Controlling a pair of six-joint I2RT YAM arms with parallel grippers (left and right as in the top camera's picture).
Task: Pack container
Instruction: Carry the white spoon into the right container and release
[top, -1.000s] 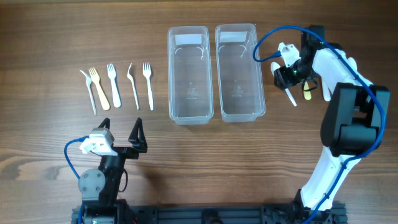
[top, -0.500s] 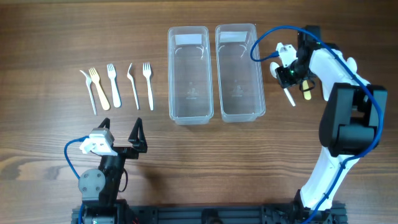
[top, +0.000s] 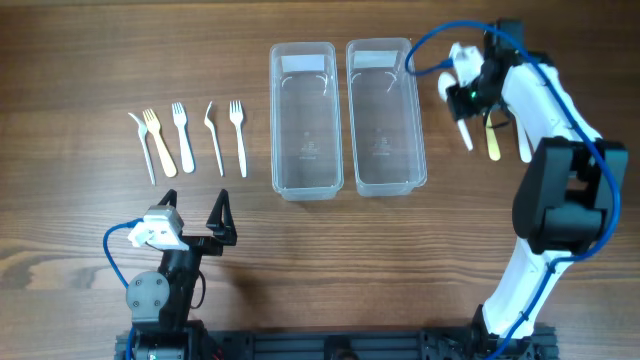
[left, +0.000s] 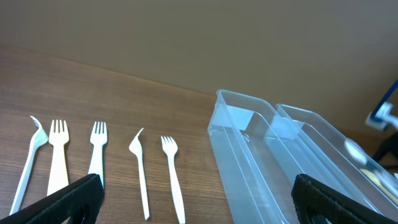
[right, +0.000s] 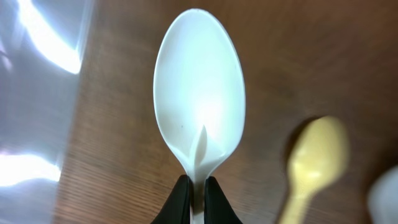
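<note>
Now the right gripper (top: 468, 98) pinches the white spoon (right: 199, 93) by its neck, just right of the right container (top: 385, 130); best to carry it level over that container and lower it before releasing.

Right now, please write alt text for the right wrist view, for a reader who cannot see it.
The right claw grips a white spoon by its neck, bowl facing the camera, over the wooden table. A blurred yellow spoon lies beside it.

Bright, even light is falling from above. Sharp white spoon (right: 199, 106) is gleaming; glare is flaring on container (right: 37, 43) left of it; yellow spoon (right: 314, 158) right of it is blurring
</note>
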